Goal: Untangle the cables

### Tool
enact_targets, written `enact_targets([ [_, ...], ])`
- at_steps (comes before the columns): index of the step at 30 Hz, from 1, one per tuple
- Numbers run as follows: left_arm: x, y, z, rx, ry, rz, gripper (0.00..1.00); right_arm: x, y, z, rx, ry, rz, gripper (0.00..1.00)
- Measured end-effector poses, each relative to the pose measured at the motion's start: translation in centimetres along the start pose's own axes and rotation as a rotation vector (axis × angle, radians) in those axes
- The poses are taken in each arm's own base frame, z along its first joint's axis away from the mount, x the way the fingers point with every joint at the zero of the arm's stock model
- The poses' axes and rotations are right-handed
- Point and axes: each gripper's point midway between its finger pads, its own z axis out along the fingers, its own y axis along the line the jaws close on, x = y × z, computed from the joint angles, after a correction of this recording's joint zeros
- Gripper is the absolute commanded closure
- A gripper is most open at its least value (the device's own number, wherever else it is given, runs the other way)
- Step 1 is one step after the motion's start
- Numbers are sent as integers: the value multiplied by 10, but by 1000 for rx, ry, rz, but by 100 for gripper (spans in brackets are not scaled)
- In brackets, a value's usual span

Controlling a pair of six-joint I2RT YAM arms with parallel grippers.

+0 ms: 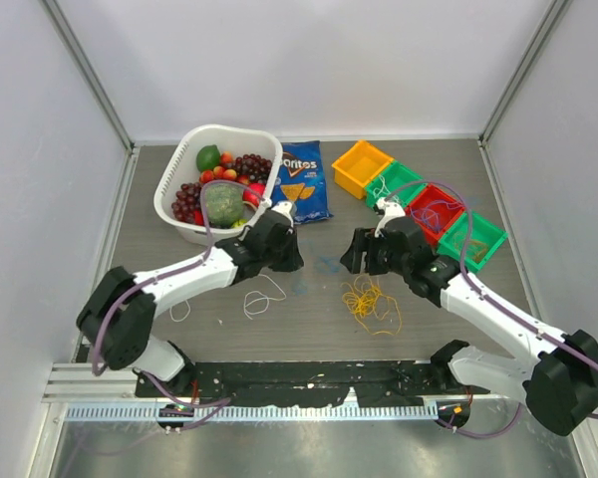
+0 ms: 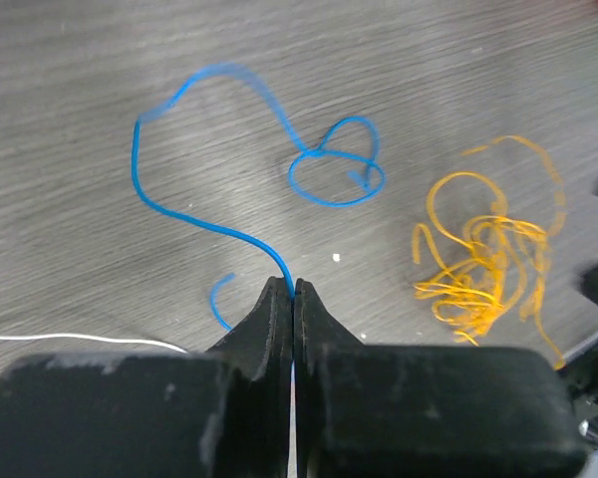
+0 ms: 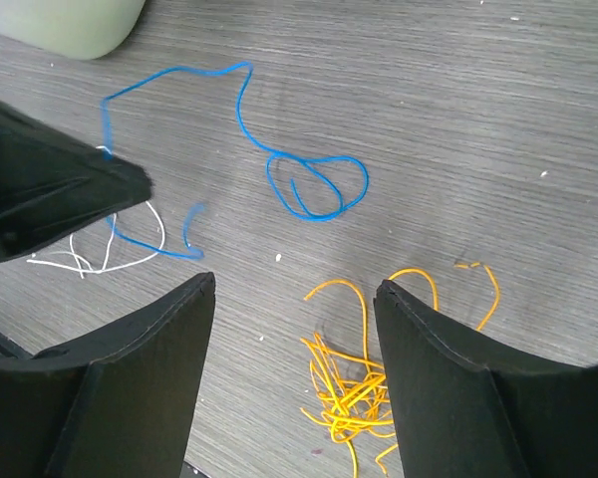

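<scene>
My left gripper [image 2: 294, 289] is shut on a thin blue cable [image 2: 135, 164], which runs out from the jaws in a curve and ends in a small loop lying on the table. The blue cable also shows in the right wrist view [image 3: 241, 105]. A tangled yellow-orange cable bundle [image 1: 371, 302] lies on the table to its right. My right gripper [image 3: 294, 284] is open and empty, hovering just above the bundle [image 3: 354, 393]. A white cable [image 1: 262, 297] lies loose by the left arm.
A white basket [image 1: 169, 194] of fruit and vegetables stands at the back left, with a blue Doritos bag [image 1: 301, 179] beside it. An orange bin [image 1: 362, 167], a green bin [image 1: 389, 184], a red bin [image 1: 437, 212] and another green bin [image 1: 473, 239] line the back right.
</scene>
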Motion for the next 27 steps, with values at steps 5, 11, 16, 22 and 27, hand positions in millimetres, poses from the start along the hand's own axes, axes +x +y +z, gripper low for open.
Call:
enact_targets([
  [5, -35, -30, -61, 139, -128, 70, 100, 0, 10, 0, -65, 8, -37, 23],
  [11, -60, -60, -136, 294, -243, 157, 100, -10, 35, -3, -194, -7, -97, 21],
  [16, -61, -71, -165, 353, -237, 200, 100, -30, 69, -2, -353, -40, -148, 23],
  [22, -62, -79, -194, 404, -247, 230, 100, -23, 125, -6, -627, -40, -189, 23],
  [27, -66, -87, -220, 451, -273, 244, 100, -14, 137, -17, -729, -61, -211, 22],
])
